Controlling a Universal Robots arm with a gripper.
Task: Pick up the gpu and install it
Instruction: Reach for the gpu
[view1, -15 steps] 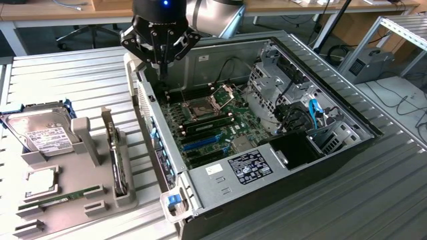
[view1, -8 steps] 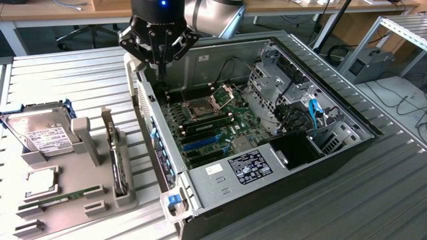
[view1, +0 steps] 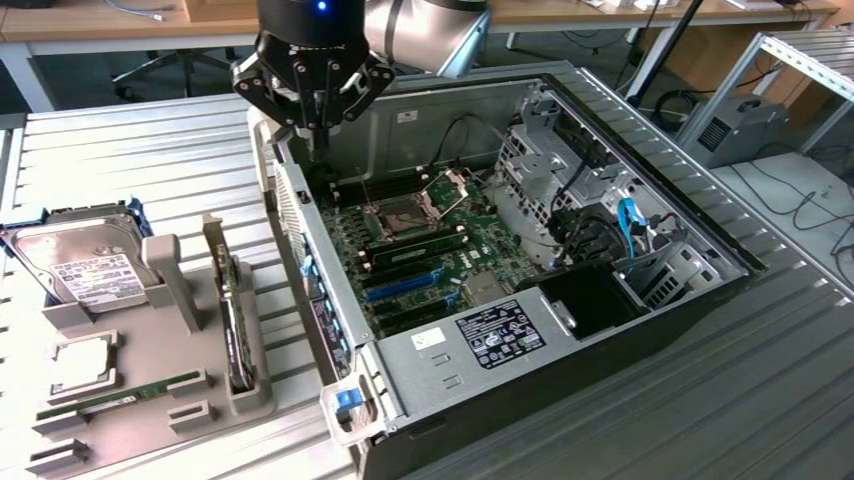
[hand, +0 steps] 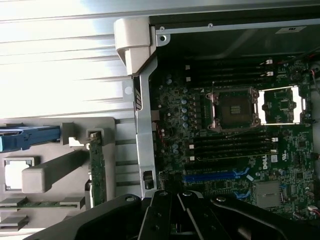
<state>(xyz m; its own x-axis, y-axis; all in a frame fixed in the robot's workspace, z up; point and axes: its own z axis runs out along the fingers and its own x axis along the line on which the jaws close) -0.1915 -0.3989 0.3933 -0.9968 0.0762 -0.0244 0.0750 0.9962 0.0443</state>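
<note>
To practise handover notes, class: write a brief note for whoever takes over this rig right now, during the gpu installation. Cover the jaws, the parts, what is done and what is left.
Gripper: jaws shut, holding nothing, above the edge of the open computer case.
gpu: standing on edge in the grey holder, on the exterior view's left of the case, untouched.
Blue card slots inside the case: no card in them.
Done: nothing that shows.
Left: both the pick-up and the install.

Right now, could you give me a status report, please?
Gripper above case wall, jaws shut, empty. Gpu upright in grey holder, untouched. That wall between them.
</note>
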